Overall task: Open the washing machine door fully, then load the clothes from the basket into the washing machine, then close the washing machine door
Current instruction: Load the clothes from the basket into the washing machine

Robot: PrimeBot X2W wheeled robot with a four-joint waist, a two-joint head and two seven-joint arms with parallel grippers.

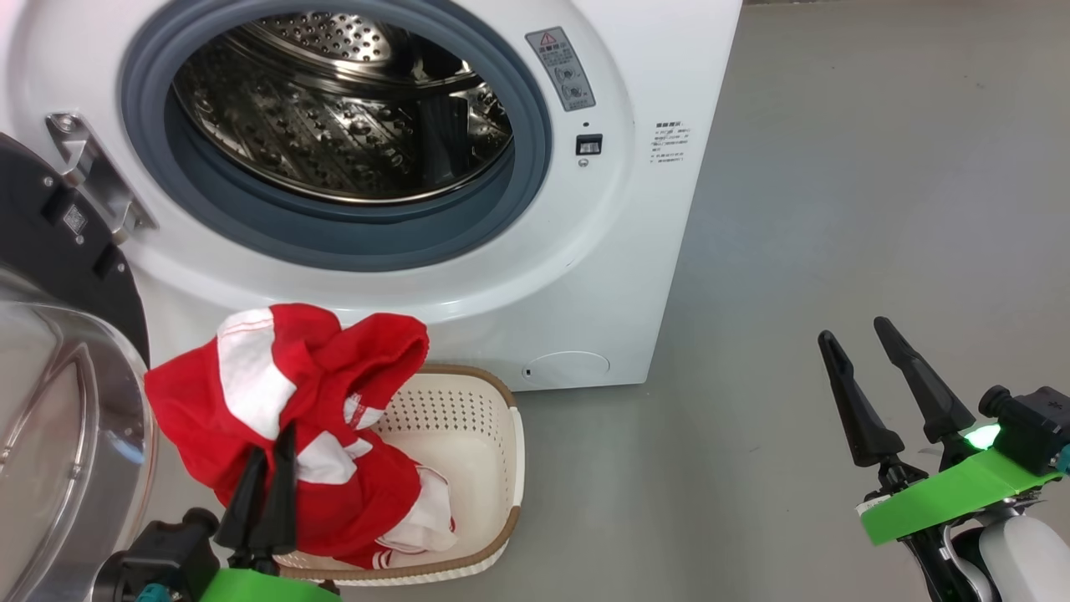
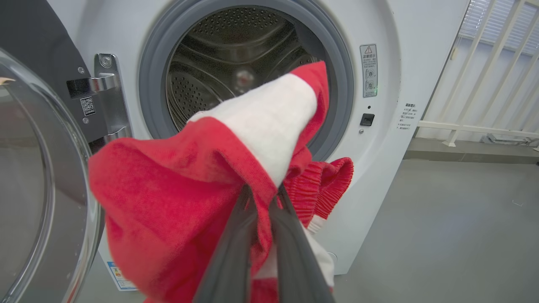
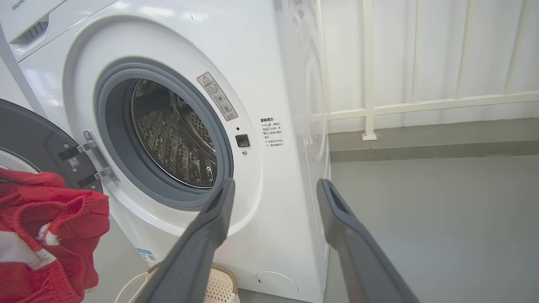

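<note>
The white washing machine [image 1: 602, 251] stands with its steel drum [image 1: 343, 100] exposed. Its door [image 1: 58, 376] hangs swung open at the left, glass bowl facing out. My left gripper [image 1: 269, 456] is shut on the red and white clothes [image 1: 284, 418], holding them up above the cream basket [image 1: 468, 435], with the lower end hanging into it. In the left wrist view the clothes [image 2: 189, 189] bunch around the gripper [image 2: 263, 198] in front of the drum opening [image 2: 236, 75]. My right gripper [image 1: 865, 343] stands open over the floor at the right, holding nothing; its fingers [image 3: 210, 227] frame the machine [image 3: 269, 84].
Grey floor [image 1: 836, 209] stretches to the right of the machine. A white railing [image 3: 421, 101] runs along the wall behind. The door hinge [image 1: 92, 171] sits at the machine's left side. The basket's rim [image 3: 219, 273] peeks out below the machine front.
</note>
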